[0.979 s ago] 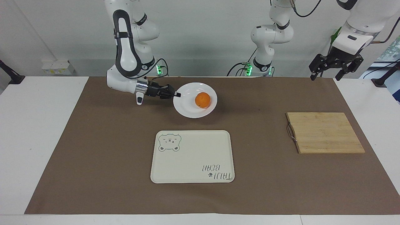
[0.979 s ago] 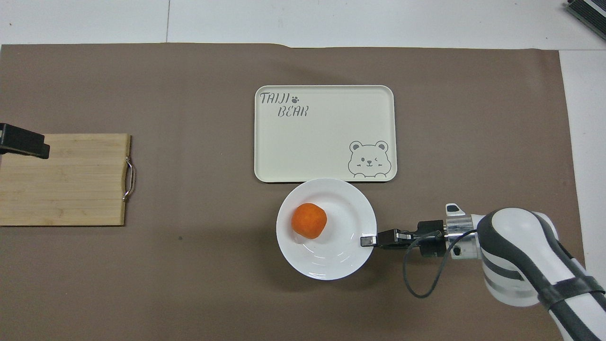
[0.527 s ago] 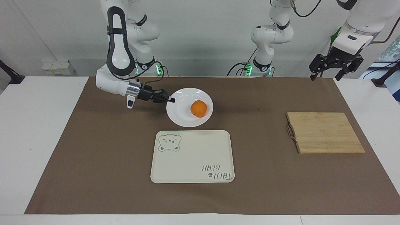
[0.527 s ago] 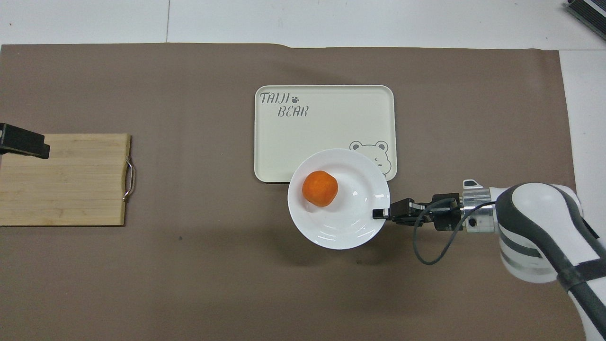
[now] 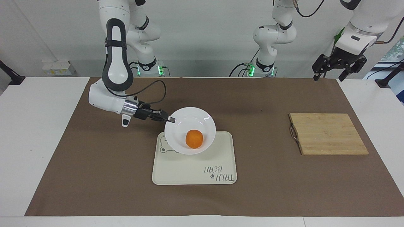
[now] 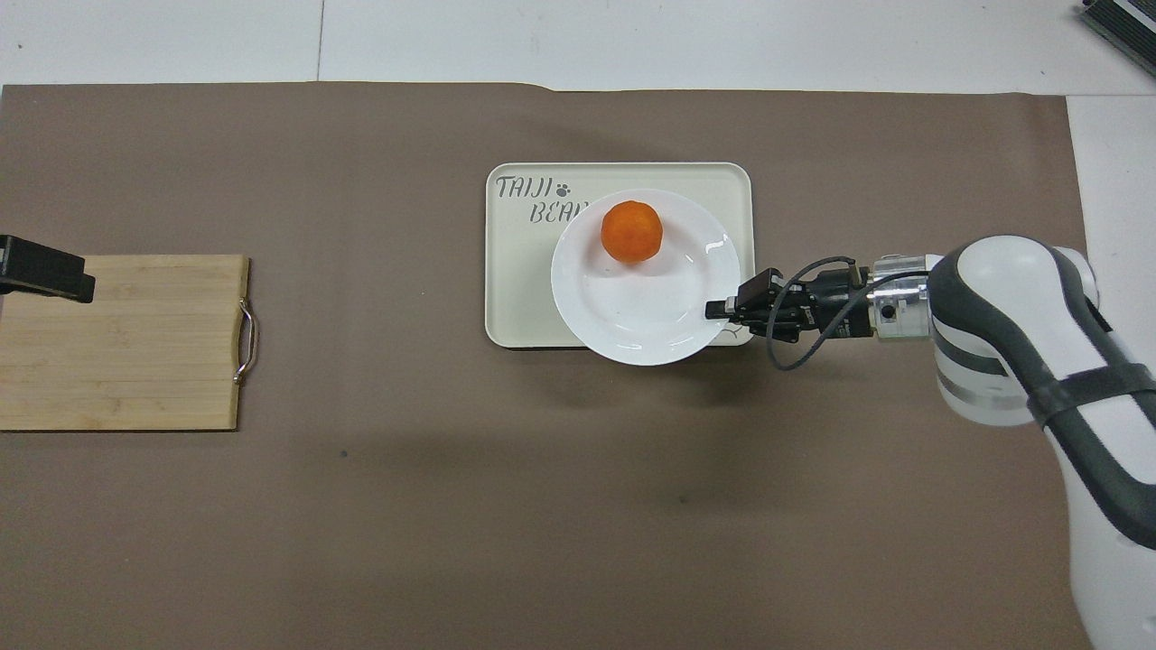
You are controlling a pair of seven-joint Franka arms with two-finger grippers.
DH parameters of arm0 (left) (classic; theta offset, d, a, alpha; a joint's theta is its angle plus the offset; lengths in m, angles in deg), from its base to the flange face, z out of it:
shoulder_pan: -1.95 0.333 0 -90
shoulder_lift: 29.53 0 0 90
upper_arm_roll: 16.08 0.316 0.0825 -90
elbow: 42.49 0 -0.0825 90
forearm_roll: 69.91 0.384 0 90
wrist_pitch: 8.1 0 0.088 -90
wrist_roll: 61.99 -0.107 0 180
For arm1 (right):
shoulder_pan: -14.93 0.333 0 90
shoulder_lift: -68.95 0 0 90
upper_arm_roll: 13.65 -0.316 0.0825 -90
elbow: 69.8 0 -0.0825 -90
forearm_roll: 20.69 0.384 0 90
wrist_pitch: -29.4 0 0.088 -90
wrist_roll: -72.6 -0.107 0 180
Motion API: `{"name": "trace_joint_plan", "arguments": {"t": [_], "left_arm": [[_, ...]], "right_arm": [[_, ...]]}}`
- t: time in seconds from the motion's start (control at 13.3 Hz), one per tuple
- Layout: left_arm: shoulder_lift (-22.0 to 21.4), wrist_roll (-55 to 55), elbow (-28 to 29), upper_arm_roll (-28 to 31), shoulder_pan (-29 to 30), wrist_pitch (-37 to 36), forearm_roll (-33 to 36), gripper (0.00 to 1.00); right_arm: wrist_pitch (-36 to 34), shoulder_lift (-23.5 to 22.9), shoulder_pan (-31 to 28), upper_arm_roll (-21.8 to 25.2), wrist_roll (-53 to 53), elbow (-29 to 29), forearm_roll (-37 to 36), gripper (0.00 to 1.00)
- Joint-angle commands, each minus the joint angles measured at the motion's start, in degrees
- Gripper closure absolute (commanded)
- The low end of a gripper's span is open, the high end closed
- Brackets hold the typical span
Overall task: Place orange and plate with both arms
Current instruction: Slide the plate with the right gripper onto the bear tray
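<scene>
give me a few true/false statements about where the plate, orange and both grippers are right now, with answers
1. The orange sits on the plate. True.
2. The left gripper holds the plate by its rim. False: the right gripper is shut on the rim; the left one hangs above the table's left-arm end, holding nothing.
3. The plate is over the tray with the bear drawing. True.
4. The plate rests on the wooden cutting board. False: the board is bare, toward the left arm's end of the table.
5. The plate is tilted in the facing view. True.
</scene>
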Motion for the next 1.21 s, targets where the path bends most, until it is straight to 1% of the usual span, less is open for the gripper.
{"name": "trace_joint_plan", "arguments": {"t": [0.0, 0.3, 0.53, 0.6, 0.9, 1.13], "left_arm": [[-1.4, 0.4, 1.4, -0.2, 0.5, -0.4, -0.4, 0.0], [-1.4, 0.4, 1.4, -0.2, 0.5, -0.4, -0.5, 0.0], [-1.4, 0.4, 1.4, -0.2, 0.5, -0.4, -0.5, 0.0], [-1.4, 0.4, 1.4, -0.2, 0.5, -0.4, -0.5, 0.0], [-1.4, 0.4, 1.4, -0.2, 0.5, -0.4, -0.5, 0.0], [-1.4, 0.4, 1.4, -0.2, 0.5, -0.4, -0.4, 0.0]], "right_arm": [[0.5, -5.7, -0.6, -0.4, -1.4, 7.2, -0.2, 1.0], [5.8, -9.4, 0.5, -0.9, -0.7, 7.7, -0.1, 1.0], [8.9, -9.8, 3.7, -1.3, 0.8, 6.9, 2.6, 1.0], [9.6, -9.8, 3.8, -1.3, 1.0, 6.6, 2.6, 1.0], [9.9, -11.0, 3.9, -1.3, 4.3, 6.2, 3.6, 1.0], [10.4, -10.7, 3.9, -1.3, 6.3, 4.9, 3.6, 1.0]]}}
